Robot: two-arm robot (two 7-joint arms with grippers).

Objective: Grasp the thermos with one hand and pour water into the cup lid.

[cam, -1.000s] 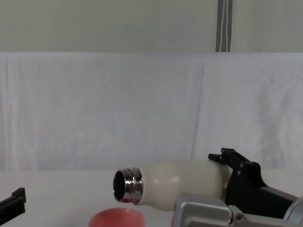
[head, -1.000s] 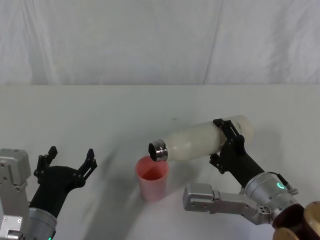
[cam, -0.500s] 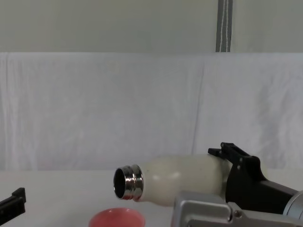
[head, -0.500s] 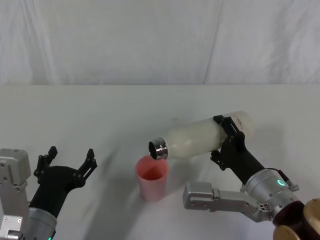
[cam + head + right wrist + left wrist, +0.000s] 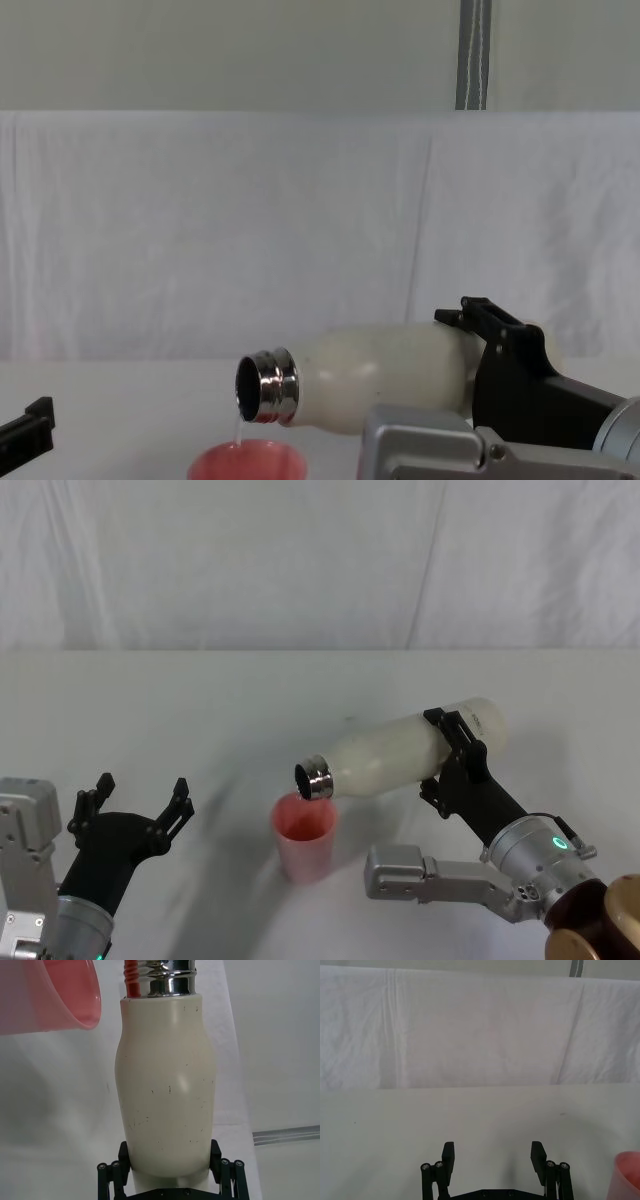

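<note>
The cream-white thermos (image 5: 400, 755) lies nearly horizontal in the air, its steel neck (image 5: 314, 779) tipped slightly down over the pink cup lid (image 5: 304, 836). My right gripper (image 5: 452, 758) is shut on the thermos near its base. In the chest view a thin stream of water (image 5: 238, 428) falls from the thermos (image 5: 380, 375) mouth into the cup lid (image 5: 247, 462). The right wrist view shows the thermos (image 5: 167, 1090) held between the fingers (image 5: 112, 1172), with the cup lid (image 5: 47, 995) beyond the neck. My left gripper (image 5: 137, 802) stands open at the near left, holding nothing.
A white cloth hangs as a backdrop behind the table. The left wrist view shows the open left gripper (image 5: 493, 1156) over the bare table, with the cup lid's edge (image 5: 629, 1172) off to one side.
The thermos has tilted further, its base rising and its neck dipping toward the cup lid. Water now runs from its mouth. The left arm has not moved.
</note>
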